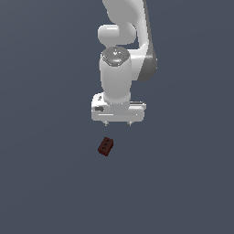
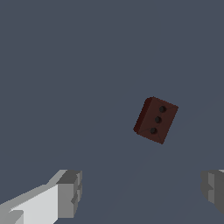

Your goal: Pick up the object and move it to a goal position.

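Observation:
The object [image 1: 106,146] is a small dark reddish-brown block lying on the flat grey ground, its dimpled face turned up. In the wrist view the object [image 2: 156,120] shows three round dimples in a row and sits skewed to the fingers' line. My white gripper [image 1: 117,123] hangs above it, a little toward the exterior view's right, with a clear gap between them. The gripper [image 2: 142,192] is open: its two grey fingertips [image 2: 70,193] stand far apart with nothing between them. The block lies beyond the fingertips, not between them.
Uniform dark grey ground [image 1: 55,183] fills both views, with no other objects or edges in sight. The white arm [image 1: 123,32] rises out of the exterior view's top.

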Tool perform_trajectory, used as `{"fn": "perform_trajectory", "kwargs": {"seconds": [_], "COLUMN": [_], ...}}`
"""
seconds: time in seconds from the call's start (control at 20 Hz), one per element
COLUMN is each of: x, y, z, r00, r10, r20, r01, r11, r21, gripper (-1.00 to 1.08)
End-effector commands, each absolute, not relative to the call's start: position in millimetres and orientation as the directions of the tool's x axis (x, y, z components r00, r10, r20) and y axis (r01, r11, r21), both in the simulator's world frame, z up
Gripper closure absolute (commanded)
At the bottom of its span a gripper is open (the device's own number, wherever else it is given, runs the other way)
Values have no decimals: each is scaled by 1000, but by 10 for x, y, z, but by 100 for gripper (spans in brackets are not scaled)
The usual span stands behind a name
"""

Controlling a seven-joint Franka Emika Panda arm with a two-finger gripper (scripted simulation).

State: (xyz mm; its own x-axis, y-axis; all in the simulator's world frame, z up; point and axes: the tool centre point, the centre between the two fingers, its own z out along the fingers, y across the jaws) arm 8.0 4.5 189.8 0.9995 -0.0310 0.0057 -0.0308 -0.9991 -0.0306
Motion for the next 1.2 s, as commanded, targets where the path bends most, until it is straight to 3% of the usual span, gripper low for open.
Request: {"fn": "perform_trajectory", "kwargs": {"seconds": [0.0, 0.5, 1.15], "x": [80, 89, 234], "y": [45, 323, 32], "z": [1898, 2045, 1629], "r00": [1000, 1000, 990], "r10": [-31, 13, -140], "r20": [6, 29, 12], "r01": [-31, 15, -139], "r11": [-999, -998, -989], "r21": [-31, -60, -47], "gripper": [-92, -92, -92]}}
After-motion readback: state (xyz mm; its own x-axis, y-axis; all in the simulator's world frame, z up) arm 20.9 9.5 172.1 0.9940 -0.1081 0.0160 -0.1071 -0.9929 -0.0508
